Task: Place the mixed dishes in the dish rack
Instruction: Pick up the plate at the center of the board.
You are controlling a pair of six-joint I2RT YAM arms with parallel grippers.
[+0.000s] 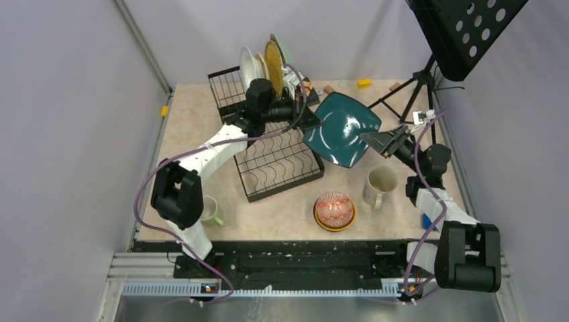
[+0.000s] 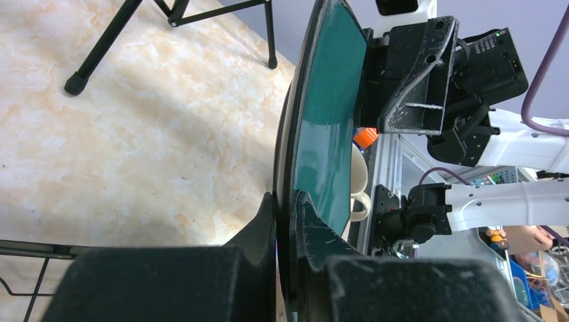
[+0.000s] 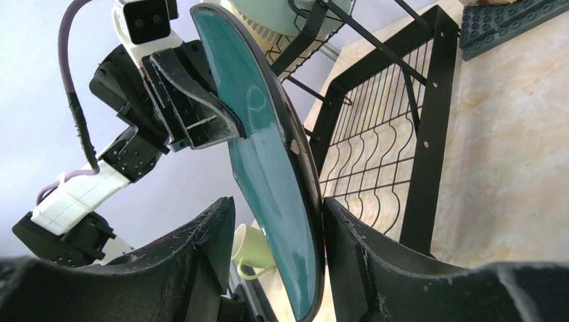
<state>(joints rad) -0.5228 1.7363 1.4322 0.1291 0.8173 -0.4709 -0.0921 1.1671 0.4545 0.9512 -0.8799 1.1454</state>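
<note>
Biggest thing on your marble-look table (image 1: 201, 134) is the black wire dish rack (image 1: 278, 168), sitting left of centre. Its flat lower tray with the wavy dividers has nothing in it. The raised upper section at the back holds four plates on edge: two white plates (image 1: 249, 66), a yellow plate (image 1: 274, 66) and a pale teal plate (image 1: 283, 45) behind them.

A black music stand (image 1: 463, 30) is in the far right corner.

Your dark teal plate (image 1: 342, 131) is up off the table, just right of the rack, hanging between both arms. The left gripper (image 2: 285, 196) is clamped tight on its left edge, one finger on each face. The right gripper (image 3: 278, 201) straddles the opposite edge with its jaws apart. In the right wrist view you can see a gap between the plate's face and the finger (image 3: 201, 241) on that side, so the left arm is the one carrying it.

In front of the plate, the red-patterned bowl (image 1: 333, 206) is nested in the yellow-orange bowl (image 1: 337, 229), and the cream mug (image 1: 381, 184) stands upright just to their right. The light-green mug (image 1: 215, 213) is near the table's front left, half hidden by your left arm.

A small yellow block (image 1: 363, 83) lies by the back wall.
</note>
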